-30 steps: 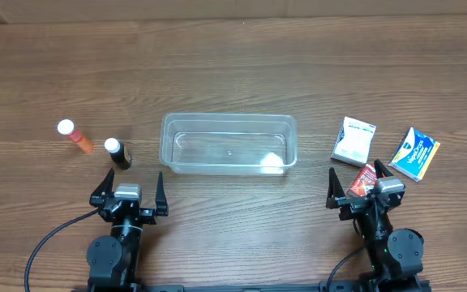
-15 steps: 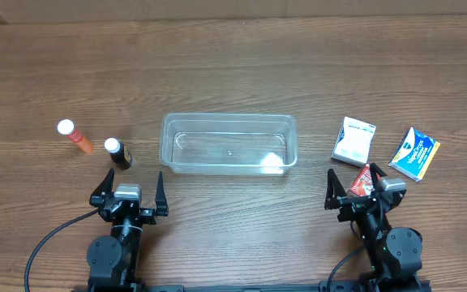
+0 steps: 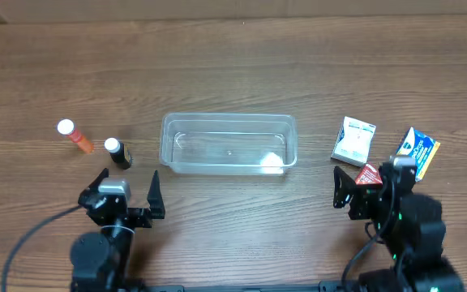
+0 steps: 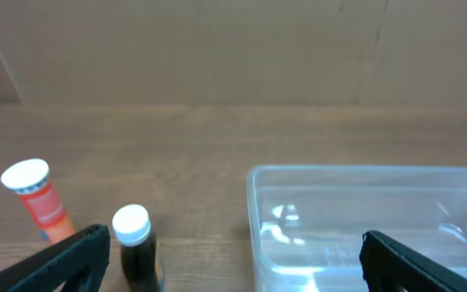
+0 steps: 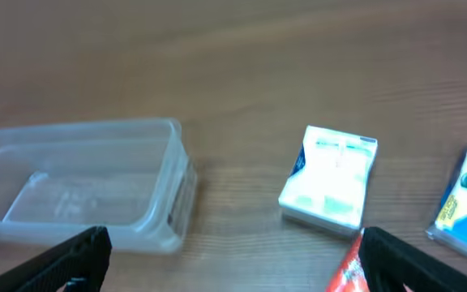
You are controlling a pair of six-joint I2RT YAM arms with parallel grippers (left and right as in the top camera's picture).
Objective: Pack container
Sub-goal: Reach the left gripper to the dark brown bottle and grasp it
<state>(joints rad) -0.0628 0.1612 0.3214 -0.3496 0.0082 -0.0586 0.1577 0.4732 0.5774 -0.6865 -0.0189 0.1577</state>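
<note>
The clear container sits empty at the table's middle; it also shows in the left wrist view and the right wrist view. My left gripper is open and empty, just in front of a dark bottle with a white cap and an orange tube with a white cap. My right gripper is open and empty, over a red packet. A white packet and a blue packet lie beyond it.
Bare wood table lies behind the container and between the two grippers. A cable runs from the left gripper toward the front left.
Both arms have risen and tilted forward. The left gripper shifted slightly left; the right gripper moved right and toward the packets. The objects have not moved.
</note>
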